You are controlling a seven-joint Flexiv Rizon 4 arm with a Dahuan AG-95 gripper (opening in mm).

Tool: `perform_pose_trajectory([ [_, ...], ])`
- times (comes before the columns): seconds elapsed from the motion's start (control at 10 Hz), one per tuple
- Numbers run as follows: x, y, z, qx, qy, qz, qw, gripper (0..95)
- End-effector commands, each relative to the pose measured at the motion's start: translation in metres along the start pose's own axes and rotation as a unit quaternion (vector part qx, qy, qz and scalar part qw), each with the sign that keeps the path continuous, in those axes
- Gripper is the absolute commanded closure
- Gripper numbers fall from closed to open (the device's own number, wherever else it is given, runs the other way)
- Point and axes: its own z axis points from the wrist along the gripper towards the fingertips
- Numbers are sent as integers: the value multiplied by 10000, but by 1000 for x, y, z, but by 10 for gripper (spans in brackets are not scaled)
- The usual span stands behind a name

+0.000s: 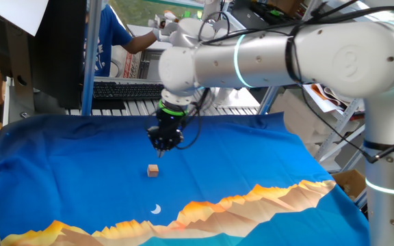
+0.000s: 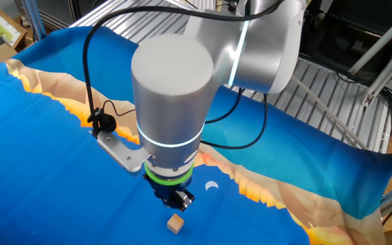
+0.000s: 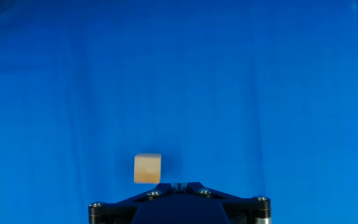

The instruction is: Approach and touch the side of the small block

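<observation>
the small block [image 1: 153, 170] sits on the cloth [image 1: 60, 164], with the gripper [image 1: 164, 147] hanging near above it.

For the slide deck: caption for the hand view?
Hand view: small block on blue cloth, just ahead of the tool.

The silver arm reaches over the middle of the table, wrist pointing straight down, its black pincer [image 1: 164, 146] hanging just above the surface.
</observation>
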Motion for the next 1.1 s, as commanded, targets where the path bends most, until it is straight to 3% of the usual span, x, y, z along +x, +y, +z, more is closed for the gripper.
perform_pose_trajectory([
  [0.1, 0, 5, -2, 20, 46, 63, 10000, 950],
  [0.9, 2, -20, 6, -91, 54, -106, 9999, 950],
  [1.1, 3, -26, 12, -219, 85, -77, 9997, 950],
])
